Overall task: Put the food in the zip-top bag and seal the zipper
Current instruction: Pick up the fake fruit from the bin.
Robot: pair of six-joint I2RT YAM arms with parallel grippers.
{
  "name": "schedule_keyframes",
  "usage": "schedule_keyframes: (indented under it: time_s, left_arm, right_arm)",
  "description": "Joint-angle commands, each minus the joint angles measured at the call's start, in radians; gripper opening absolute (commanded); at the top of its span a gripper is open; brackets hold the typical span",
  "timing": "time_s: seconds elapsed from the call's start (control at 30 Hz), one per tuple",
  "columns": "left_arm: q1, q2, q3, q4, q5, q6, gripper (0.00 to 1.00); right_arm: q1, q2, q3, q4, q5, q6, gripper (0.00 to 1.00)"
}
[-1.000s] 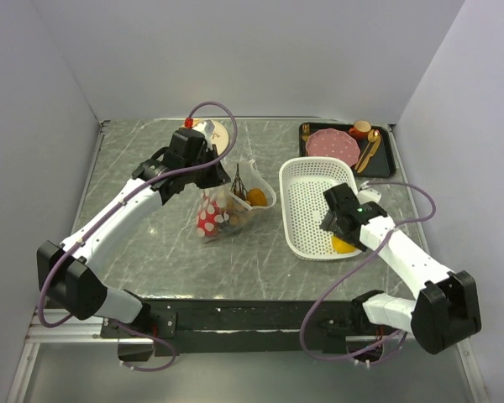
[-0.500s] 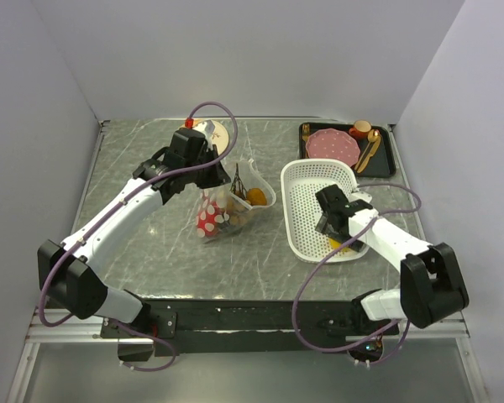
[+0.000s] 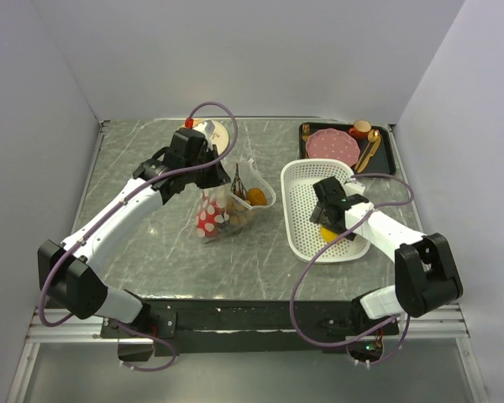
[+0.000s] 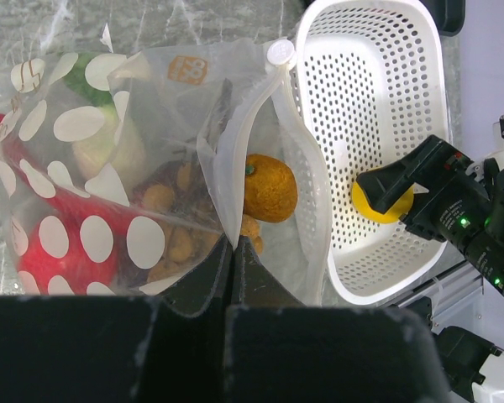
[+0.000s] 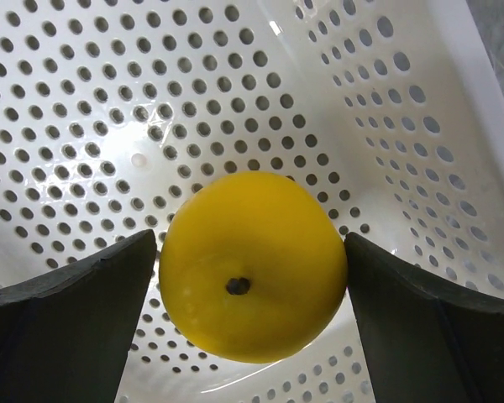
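The zip-top bag [image 3: 223, 210] [image 4: 109, 193] stands in the middle of the table. It holds red pieces, brown nuts, a white-and-green vegetable and an orange fruit [image 4: 269, 186]. My left gripper [image 4: 233, 243] [image 3: 212, 175] is shut on the bag's mouth edge, at the white zipper [image 4: 235, 168], and holds the mouth up. A yellow round fruit [image 5: 252, 264] [image 3: 326, 233] lies in the white basket [image 3: 307, 180]. My right gripper [image 5: 250, 252] [image 3: 328, 220] is open and straddles it, with a finger close against each side.
A black tray [image 3: 387, 159] with a pink plate [image 3: 333, 143] and utensils sits at the back right, just behind the basket. A round wooden piece [image 3: 220, 133] lies behind the left gripper. Grey walls close in the table at the back and sides.
My right gripper has swung left and farther into the basket, and the yellow fruit has shifted left with it. The left arm and the bag have stayed still.
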Motion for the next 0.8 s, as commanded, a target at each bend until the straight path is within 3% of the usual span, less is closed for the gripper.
schedule_keyframes:
  time_s: [0.0, 0.37, 0.53, 0.77]
  left_arm:
    - [0.002, -0.015, 0.023, 0.027, 0.006, 0.013, 0.01]
    - [0.002, -0.015, 0.031, 0.015, 0.002, 0.022, 0.01]
    - [0.002, -0.023, 0.017, 0.021, 0.002, 0.018, 0.01]
    - [0.002, -0.032, 0.019, 0.015, -0.006, 0.019, 0.01]
  right_arm:
    - [-0.016, 0.013, 0.033, 0.035, 0.004, -0.022, 0.98]
    - [-0.026, 0.011, -0.005, 0.079, -0.056, -0.036, 0.72]
    - [-0.027, -0.016, -0.011, 0.104, -0.086, -0.051, 0.55]
    - [-0.029, -0.132, 0.042, 0.116, -0.154, -0.092, 0.54]
